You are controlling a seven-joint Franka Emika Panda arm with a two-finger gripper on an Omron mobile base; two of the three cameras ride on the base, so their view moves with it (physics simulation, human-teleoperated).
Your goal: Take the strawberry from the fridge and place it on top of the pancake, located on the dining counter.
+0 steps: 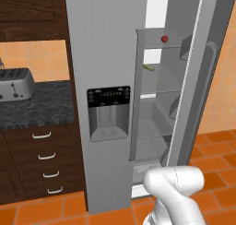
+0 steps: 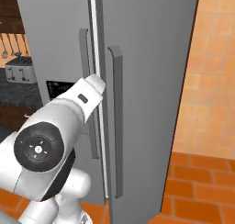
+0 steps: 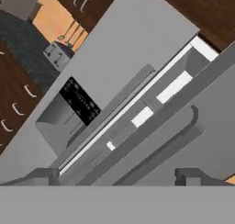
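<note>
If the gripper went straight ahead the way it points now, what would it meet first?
Probably the fridge: the open gripper faces the gap beside the right door's handle, so the door edge looks likeliest, though depth is unclear.

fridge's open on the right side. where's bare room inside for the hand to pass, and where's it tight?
Free: the upper shelf beside the strawberry, and the bare shelves below the small yellow-green item. Tight: the gap between the dispenser door and the open door is narrow.

Orange tiled floor (image 1: 216,150) and wall, dark wood drawers (image 1: 44,159) (white handles), black-speckled counter (image 1: 41,104) with toaster (image 1: 16,83).
</note>
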